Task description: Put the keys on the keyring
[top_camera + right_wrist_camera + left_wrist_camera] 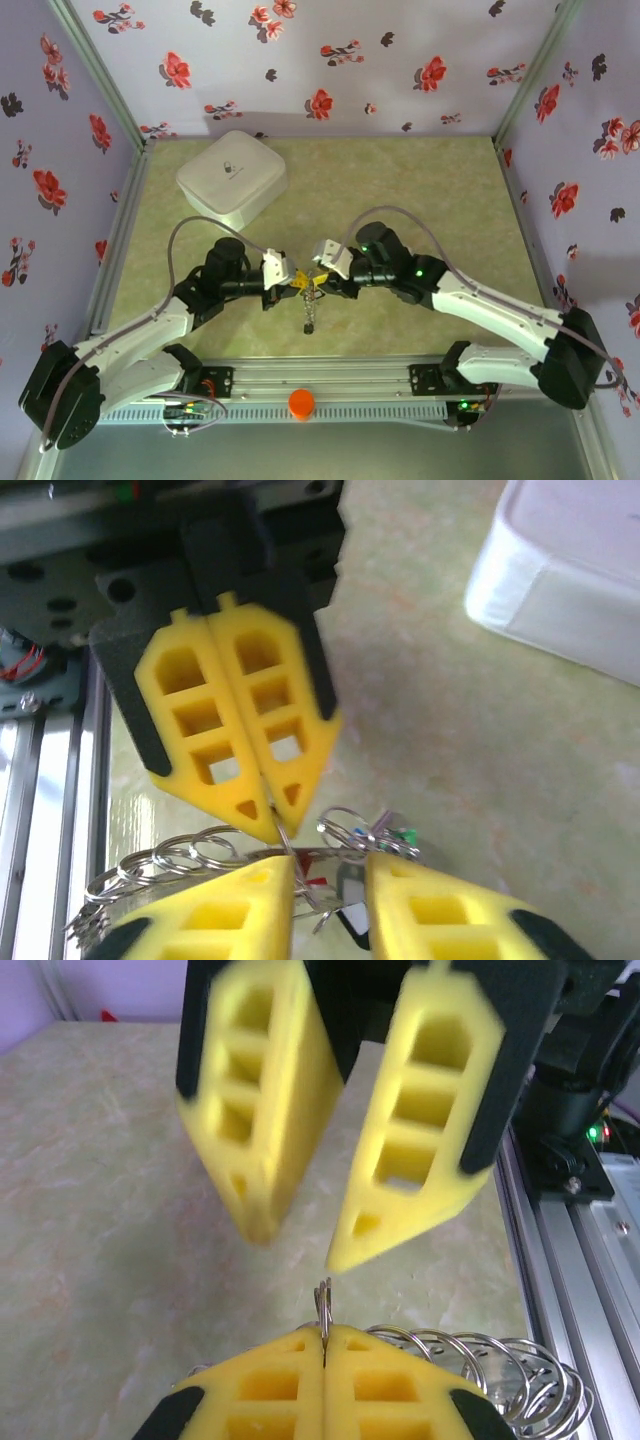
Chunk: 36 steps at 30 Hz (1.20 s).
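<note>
Left claw point(323, 1338) is pressing its 2 yellow pads flat together on a thin metal wire standing up between the tips, which I am judging to be the keyring point(323, 1305). The right claw point(303, 1245) is hanging just above it with its pads apart, gripping nothing. The keys point(310, 315) are dangling below the 2 claws, over the table point(430, 190) near its front edge. I am reading the step as feeding a key's loop onto the held wire. Doing it well is calling for the right claw to be closing squarely on 1 loop rather than the whole cluster, while the left is holding the wire steady and upright, since a skewed pinch is likely to be twisting it free. The right wrist camera is showing the coloured tags, a green tag point(405, 835) among them, and the white box point(560, 580) behind. The left wrist camera is giving the wire edge-on, with a row of small rings point(480, 1360) beside the pads. The top camera is placing an orange bottle point(300, 402) on the front rail.
</note>
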Each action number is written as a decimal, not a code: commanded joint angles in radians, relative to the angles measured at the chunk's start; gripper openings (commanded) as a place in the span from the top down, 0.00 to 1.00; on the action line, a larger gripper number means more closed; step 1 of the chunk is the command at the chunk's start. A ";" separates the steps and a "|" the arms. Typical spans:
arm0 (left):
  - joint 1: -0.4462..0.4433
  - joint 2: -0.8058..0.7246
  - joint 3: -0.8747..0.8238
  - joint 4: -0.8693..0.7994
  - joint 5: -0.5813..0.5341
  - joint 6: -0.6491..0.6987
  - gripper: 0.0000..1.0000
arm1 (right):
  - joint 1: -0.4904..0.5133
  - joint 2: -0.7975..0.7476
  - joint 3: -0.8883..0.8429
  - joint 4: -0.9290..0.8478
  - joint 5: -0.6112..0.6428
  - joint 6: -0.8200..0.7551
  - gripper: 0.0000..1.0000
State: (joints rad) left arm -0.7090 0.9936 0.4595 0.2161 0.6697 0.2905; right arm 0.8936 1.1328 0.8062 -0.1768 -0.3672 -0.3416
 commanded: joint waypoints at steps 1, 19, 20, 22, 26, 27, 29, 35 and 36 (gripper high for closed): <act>-0.005 -0.016 -0.062 0.255 -0.001 -0.106 1.00 | -0.006 -0.056 -0.048 0.096 0.031 0.044 0.67; -0.004 -0.004 -0.151 0.469 -0.030 -0.181 1.00 | 0.016 -0.010 -0.166 0.252 -0.014 0.212 0.60; -0.004 -0.003 -0.154 0.473 -0.030 -0.182 1.00 | 0.018 -0.004 -0.167 0.263 -0.014 0.213 0.60; -0.004 -0.006 -0.154 0.474 -0.030 -0.181 1.00 | 0.019 0.006 -0.167 0.273 -0.005 0.213 0.60; -0.004 -0.008 -0.153 0.473 -0.030 -0.181 1.00 | 0.020 0.020 -0.157 0.270 0.021 0.201 0.65; -0.005 -0.010 -0.154 0.473 -0.030 -0.182 1.00 | 0.021 0.024 -0.156 0.272 0.023 0.199 0.68; -0.004 -0.011 -0.153 0.473 -0.028 -0.183 1.00 | 0.021 0.028 -0.150 0.269 0.026 0.193 0.75; -0.005 -0.020 -0.152 0.473 -0.028 -0.183 1.00 | 0.025 0.044 -0.127 0.217 0.027 0.170 0.99; -0.006 -0.018 -0.152 0.474 -0.028 -0.183 1.00 | 0.027 0.049 -0.123 0.210 0.019 0.167 1.00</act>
State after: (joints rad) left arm -0.7090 0.9936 0.3073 0.6212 0.6445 0.1135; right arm 0.9112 1.1702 0.6472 0.0563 -0.3470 -0.1612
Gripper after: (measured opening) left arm 0.038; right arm 0.051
